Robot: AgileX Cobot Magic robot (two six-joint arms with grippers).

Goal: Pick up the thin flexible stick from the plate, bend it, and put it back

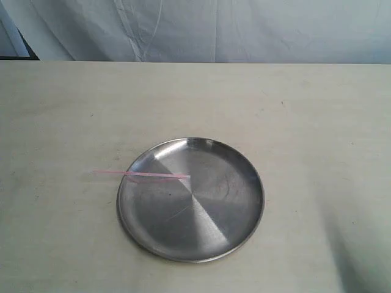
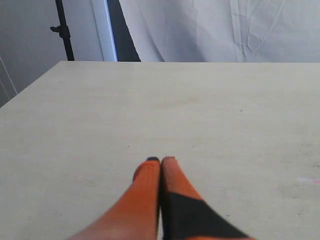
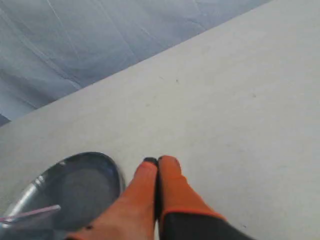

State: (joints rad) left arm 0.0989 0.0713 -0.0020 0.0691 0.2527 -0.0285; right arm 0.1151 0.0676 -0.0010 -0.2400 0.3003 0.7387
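Left hand closed, fingers pressed together, empty, over pale surface. Right hand same, empty, beside plate. Pink stick lies straight, one end near plate centre, other past left rim. Seemingly nothing done yet: grasp, bend, return all remain.

No legible text, labels, brands, numbers or signs in any view. Nothing printed or stamped on the plate. Same for the table around the plate and the cloth backdrop behind it.
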